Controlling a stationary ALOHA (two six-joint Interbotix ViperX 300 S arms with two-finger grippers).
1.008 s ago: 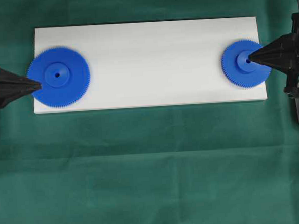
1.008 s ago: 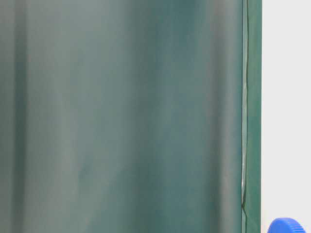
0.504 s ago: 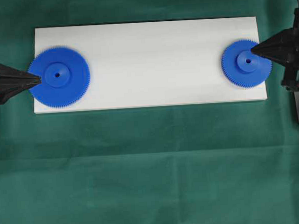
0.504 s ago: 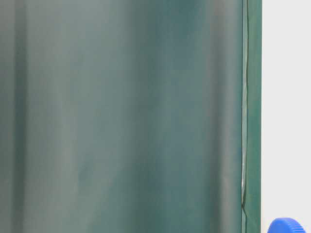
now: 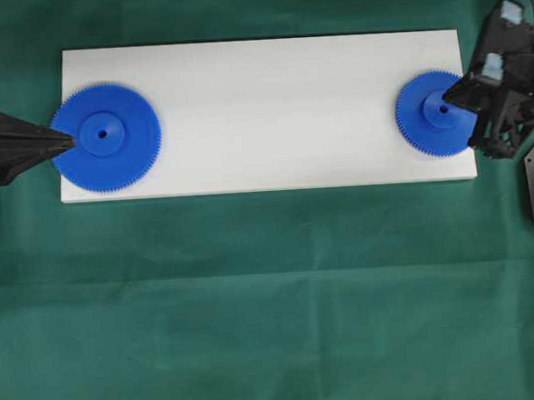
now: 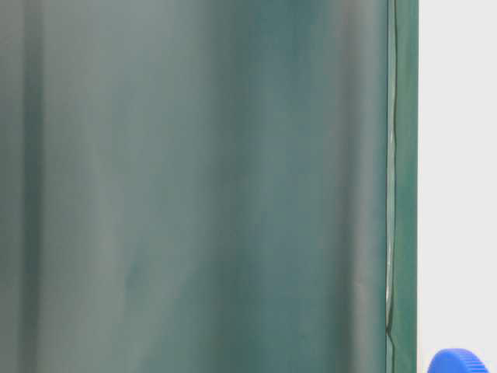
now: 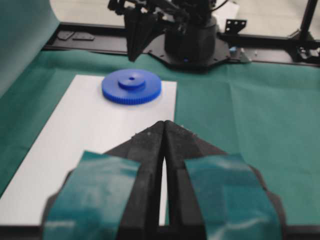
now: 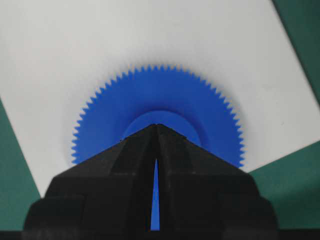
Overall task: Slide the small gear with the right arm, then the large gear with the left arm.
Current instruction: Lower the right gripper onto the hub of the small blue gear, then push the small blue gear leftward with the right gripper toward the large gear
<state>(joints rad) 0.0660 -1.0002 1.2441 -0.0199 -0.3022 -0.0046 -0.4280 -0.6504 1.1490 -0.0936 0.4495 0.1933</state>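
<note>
Flat white rectangular board (image 5: 270, 109) lies long side across on wrinkled dark green cloth (image 5: 273, 299) covering the table; green fabric backdrop (image 6: 194, 186) hangs behind.

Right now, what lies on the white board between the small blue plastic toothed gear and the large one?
Nothing: in the overhead view the white board is bare between the small gear and the large gear.
</note>
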